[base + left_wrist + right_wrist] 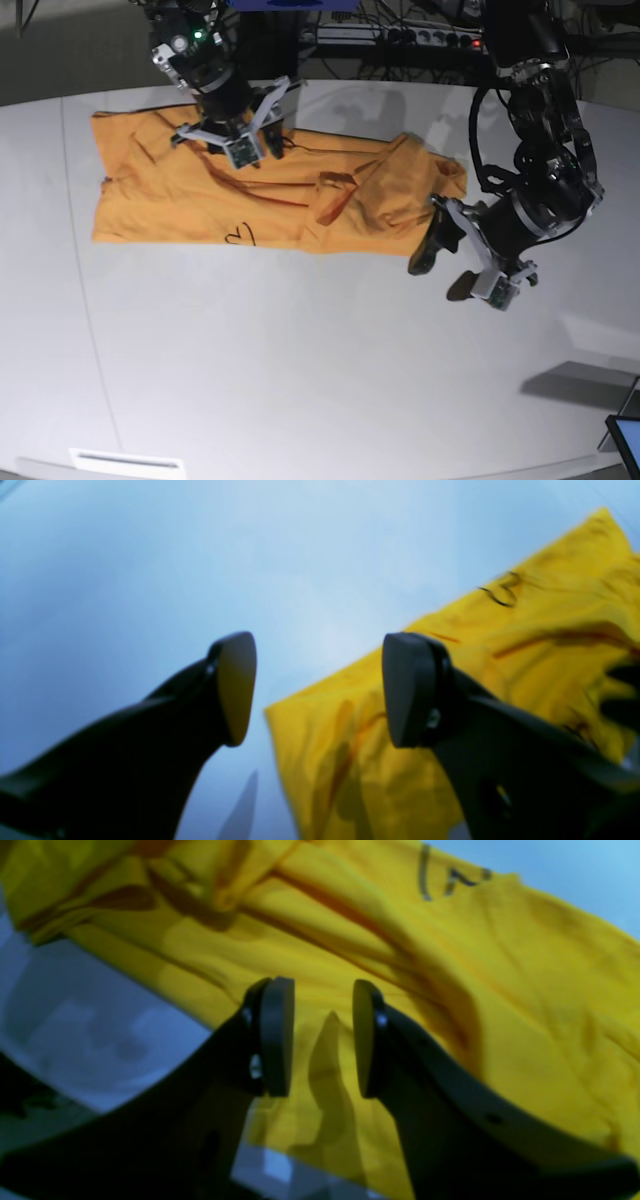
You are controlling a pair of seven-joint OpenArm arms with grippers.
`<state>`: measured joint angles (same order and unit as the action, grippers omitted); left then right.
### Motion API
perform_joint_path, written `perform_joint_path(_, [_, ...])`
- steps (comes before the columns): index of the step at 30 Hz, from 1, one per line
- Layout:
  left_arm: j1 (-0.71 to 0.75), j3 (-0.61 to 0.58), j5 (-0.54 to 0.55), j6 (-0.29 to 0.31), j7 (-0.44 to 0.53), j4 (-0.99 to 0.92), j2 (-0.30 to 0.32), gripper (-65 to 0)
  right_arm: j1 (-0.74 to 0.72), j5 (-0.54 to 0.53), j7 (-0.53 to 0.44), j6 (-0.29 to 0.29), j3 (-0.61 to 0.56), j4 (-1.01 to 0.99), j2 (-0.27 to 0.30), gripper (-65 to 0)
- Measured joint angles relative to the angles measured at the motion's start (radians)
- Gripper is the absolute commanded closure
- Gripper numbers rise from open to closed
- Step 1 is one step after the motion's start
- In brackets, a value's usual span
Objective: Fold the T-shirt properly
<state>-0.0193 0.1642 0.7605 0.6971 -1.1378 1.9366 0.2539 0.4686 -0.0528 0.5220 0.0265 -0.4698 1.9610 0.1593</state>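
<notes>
Orange-yellow cotton, so the T-shirt [200,190] looks light, floppy and prone to bunching; it's lying half-folded across the far side of the table [300,380]. Left gripper [447,265] is part open just off its near corner, right gripper [238,125] partly parted over the cloth, both holding nothing. I'd pinch corners or hem edges.

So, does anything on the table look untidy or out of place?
Yes. The T-shirt lies flat on one side, but its end near the left gripper is bunched into loose folds, not squared. Both grippers are open and hold nothing.
</notes>
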Motion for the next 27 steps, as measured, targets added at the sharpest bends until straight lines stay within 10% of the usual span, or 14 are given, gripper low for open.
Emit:
perform_joint_path(14, [0.101, 0.070, -0.562, -0.003, 0.142, 0.001, 0.143, -39.0, -0.112, -0.645, -0.008, 0.010, -0.055, 0.007, 0.105, -19.7])
perform_joint_path(27, [0.140, 0.224, -0.557, 0.008, 0.158, 0.002, 0.185, -39.0, -0.166, -0.681, 0.066, 0.016, -0.062, -0.016, 0.118, -19.7])
